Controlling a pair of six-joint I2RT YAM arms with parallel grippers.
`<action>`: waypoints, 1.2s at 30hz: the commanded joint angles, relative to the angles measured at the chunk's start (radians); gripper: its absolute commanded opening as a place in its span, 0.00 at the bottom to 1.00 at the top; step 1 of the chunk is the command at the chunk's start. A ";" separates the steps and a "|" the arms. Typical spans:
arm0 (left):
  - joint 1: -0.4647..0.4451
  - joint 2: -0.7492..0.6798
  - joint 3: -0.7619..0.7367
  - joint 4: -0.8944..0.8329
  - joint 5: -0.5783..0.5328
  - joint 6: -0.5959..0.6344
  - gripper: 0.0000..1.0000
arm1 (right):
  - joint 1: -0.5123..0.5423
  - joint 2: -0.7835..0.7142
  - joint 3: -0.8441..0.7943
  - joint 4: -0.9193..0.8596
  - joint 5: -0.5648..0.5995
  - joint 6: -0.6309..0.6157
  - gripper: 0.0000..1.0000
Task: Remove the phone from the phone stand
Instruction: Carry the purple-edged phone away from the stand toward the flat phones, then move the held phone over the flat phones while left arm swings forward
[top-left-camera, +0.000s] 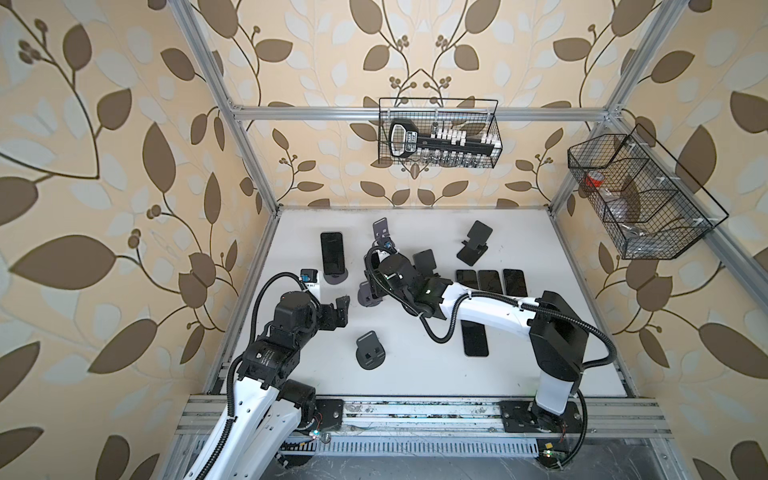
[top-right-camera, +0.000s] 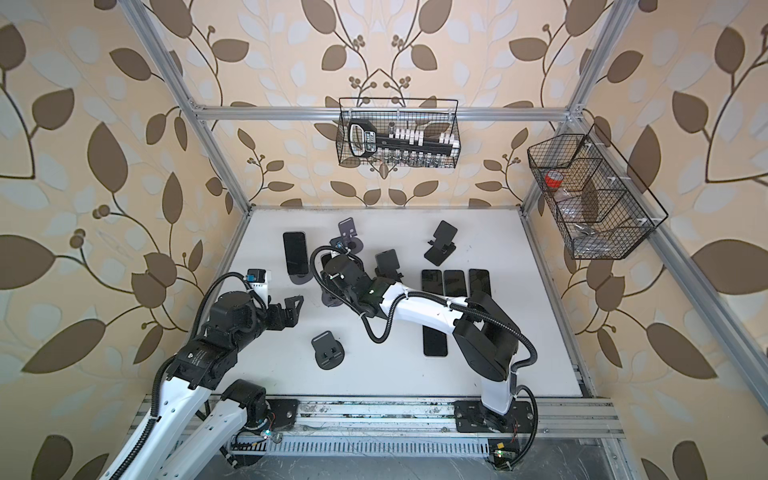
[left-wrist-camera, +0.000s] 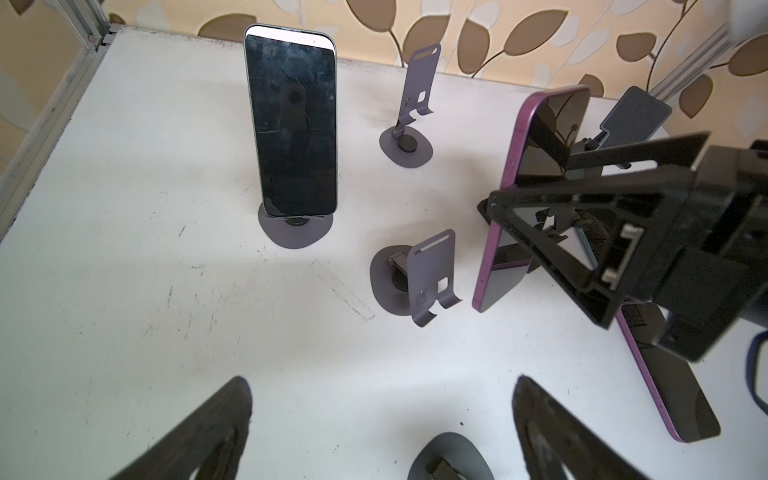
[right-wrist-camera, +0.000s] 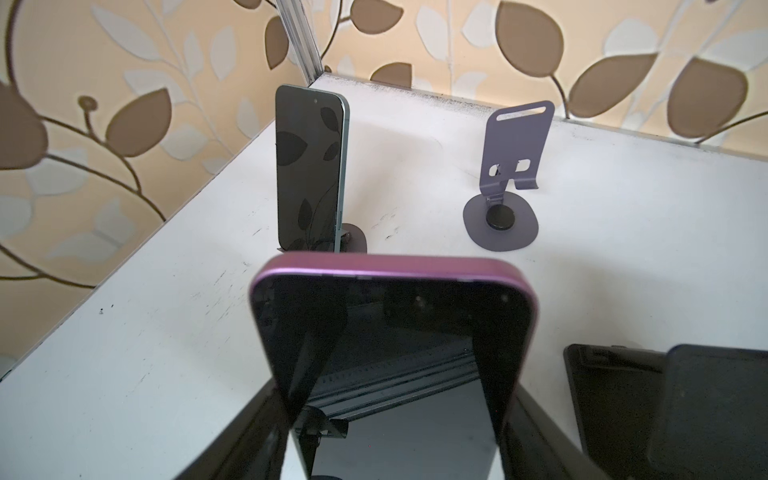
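Both arms look alike in both top views. The left arm (top-left-camera: 249, 411), at the lower left of the frame, has long white tubes and fat black joints. So has the right arm (top-left-camera: 486, 309), at the lower right. A black bumpy cable (top-left-camera: 261, 297) runs along each one, held on with little white ties. Each arm grows from a flat black plate (top-left-camera: 517, 409) with screws, near the bottom edge. A tiny green light (top-left-camera: 427, 293) glows on the right arm. In the left wrist view, the left gripper (left-wrist-camera: 380, 386) has two black pointed fingers (left-wrist-camera: 208, 432) at the bottom.
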 joint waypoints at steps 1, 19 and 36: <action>0.003 -0.007 -0.005 0.032 0.013 -0.011 0.97 | -0.011 -0.062 -0.021 0.022 -0.003 0.006 0.65; 0.003 0.012 -0.003 0.042 0.010 -0.003 0.97 | -0.062 -0.172 -0.154 0.015 -0.039 0.020 0.65; 0.003 0.142 0.032 0.108 0.154 -0.051 0.96 | -0.092 -0.320 -0.287 -0.052 -0.053 0.036 0.65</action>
